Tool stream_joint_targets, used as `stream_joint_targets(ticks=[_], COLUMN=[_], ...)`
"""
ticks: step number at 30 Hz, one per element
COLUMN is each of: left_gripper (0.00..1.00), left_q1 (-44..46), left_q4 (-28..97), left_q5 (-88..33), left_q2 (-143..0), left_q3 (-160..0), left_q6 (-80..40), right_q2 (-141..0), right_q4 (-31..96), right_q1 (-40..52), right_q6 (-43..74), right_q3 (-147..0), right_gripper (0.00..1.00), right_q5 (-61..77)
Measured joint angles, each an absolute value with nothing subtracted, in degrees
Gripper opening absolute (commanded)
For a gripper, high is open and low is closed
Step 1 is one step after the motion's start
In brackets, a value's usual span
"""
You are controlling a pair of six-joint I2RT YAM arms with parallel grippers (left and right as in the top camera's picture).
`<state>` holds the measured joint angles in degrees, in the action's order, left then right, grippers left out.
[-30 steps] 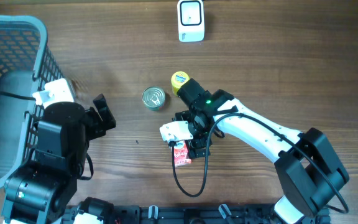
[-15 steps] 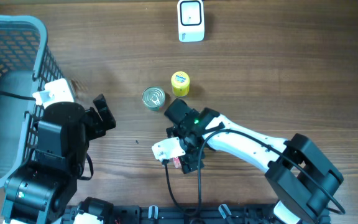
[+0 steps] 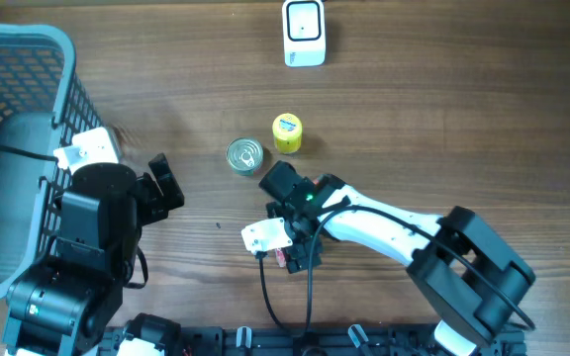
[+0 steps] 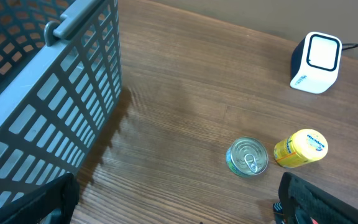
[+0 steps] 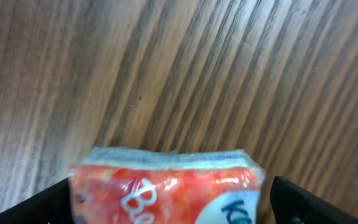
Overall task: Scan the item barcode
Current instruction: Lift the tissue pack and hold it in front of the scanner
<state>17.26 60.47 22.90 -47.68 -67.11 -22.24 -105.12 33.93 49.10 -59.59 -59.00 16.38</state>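
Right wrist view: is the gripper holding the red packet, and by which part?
Nothing is held yet. The right gripper stands open astride the red packet, one finger beside each end. The left gripper is open and empty.

Glossy plastic packet [image 5: 166, 186], grained wood table [image 5: 260, 62], metal can [image 4: 248, 156]

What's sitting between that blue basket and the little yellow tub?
A tin can, lid up, close beside the yellow tub; from there to the basket is bare wood. The left wrist view shows it.

Basket [image 4: 79, 81] blocks left, can [image 3: 244, 155] and jar [image 3: 287, 133] slightly apart, open wood [image 3: 196, 109] between
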Motion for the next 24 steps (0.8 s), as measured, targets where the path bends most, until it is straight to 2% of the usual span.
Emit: stream_joint_targets(ticks=[3, 6, 9, 13, 17, 18, 20, 24], left_gripper=[1.0, 1.0, 1.0, 1.0, 1.0, 1.0, 1.0, 1.0], left_q1=[17.3, 17.3, 17.3, 17.3, 17.3, 17.3, 17.3, 17.3], left_q4=[60.5, 60.5, 60.5, 61.0, 61.1, 61.1, 61.1, 61.1], left_q5=[22.9, 22.9, 22.9, 22.9, 22.9, 22.9, 22.9, 22.9], left_q2=[-47.7, -47.7, -47.7, -47.7, -47.7, -47.7, -47.7, -47.7], left_q3=[-67.1, -67.1, -67.1, -67.1, -67.1, -67.1, -67.1, -67.1], left_q6=[-22.2, -22.2, -22.2, -22.2, -22.2, -22.2, -22.2, -22.2], right_q2=[-105.4, -105.5, -105.5, -105.6, -105.6, -105.6, -105.6, -105.5], right_q4=[33.1, 31.4, 28.4, 24.0, 22.0, 22.0, 22.0, 23.3], right_q1=[49.1, 49.1, 49.1, 49.1, 49.1, 49.1, 49.1, 49.1], right_q6=[-58.8, -57.2, -53.9, -45.8, -33.9, -30.3, -25.5, -12.9], right_q3=[-58.9, -58.9, -58.9, -58.9, -59.0, -59.0, -59.1, -61.2], right_gripper=[0.79, 0.74, 0.73, 0.62, 0.63, 0.67, 0.67, 0.61], right_q5=[16.4, 16.4, 16.4, 16.4, 16.4, 16.4, 16.2, 14.9])
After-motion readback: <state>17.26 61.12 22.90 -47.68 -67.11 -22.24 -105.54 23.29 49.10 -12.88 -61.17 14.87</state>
